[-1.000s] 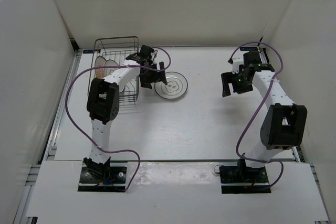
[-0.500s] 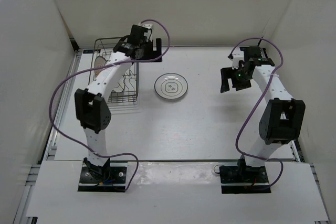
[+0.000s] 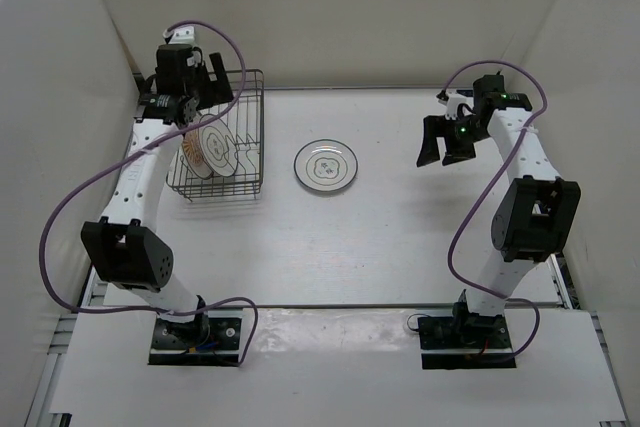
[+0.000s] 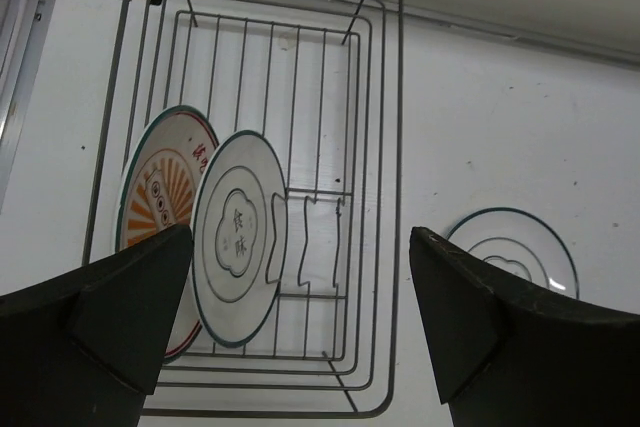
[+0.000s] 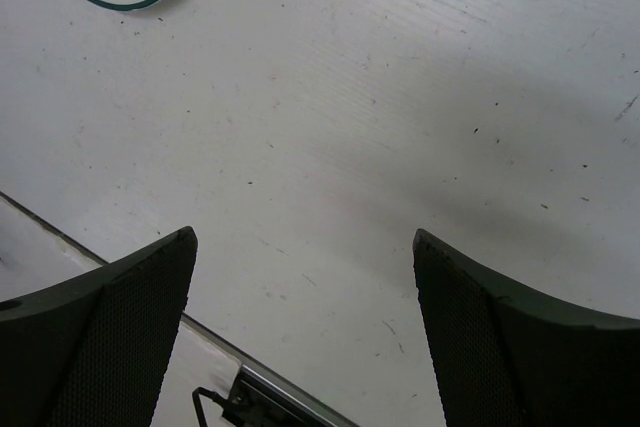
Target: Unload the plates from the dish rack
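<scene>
Left wrist view puts the left gripper [image 4: 300, 231] high above the dish rack [image 4: 395, 97], jaws spread as wide as they go and holding nothing. Two plates stand leaning in the rack beneath the jaws, off toward the finger at the left of that view. A ringed plate [image 4: 235, 237] is in front, with a sunburst plate [image 4: 150, 197] just behind and overlapping it. A third plate [image 4: 515, 252] lies flat on the table [image 4: 500, 97] outside the rack, under the other finger.

I judge the step in hand is the reach for the ringed one. To do it well, I want its top rim centred between the fingers and the wrist turned so one finger goes down each side of its face. I then stop short of the wires and lift straight up, clear of the prongs.

The right gripper [image 5: 304, 233] hangs wide and empty over the table, well away.
</scene>
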`<state>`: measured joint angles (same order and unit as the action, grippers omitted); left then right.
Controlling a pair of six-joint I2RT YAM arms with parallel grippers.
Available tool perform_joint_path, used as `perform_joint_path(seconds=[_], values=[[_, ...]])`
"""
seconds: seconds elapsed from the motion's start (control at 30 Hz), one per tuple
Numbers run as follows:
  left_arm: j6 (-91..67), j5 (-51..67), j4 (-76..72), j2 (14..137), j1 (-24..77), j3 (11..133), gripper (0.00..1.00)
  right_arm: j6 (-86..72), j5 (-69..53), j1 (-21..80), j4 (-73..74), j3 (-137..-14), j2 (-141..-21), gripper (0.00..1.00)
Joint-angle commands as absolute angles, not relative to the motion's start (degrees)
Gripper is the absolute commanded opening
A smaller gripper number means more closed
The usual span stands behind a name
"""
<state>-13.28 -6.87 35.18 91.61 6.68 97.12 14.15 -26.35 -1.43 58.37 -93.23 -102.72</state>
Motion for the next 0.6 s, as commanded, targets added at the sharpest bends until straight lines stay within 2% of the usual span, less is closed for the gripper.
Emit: perform_joint_path(seconds=[0.0,0.57], values=[[-11.3,-9.2,40.8,91.3,5.7,96.4,1.00,15.0,-28.6,-1.5,60.0,-93.9,-103.0,0.90],[-12.5,-13.5,47.3,99.5,5.7,96.6,1.00,15.6,-26.2,-1.6,60.2,-94.0,-103.1,0.90]])
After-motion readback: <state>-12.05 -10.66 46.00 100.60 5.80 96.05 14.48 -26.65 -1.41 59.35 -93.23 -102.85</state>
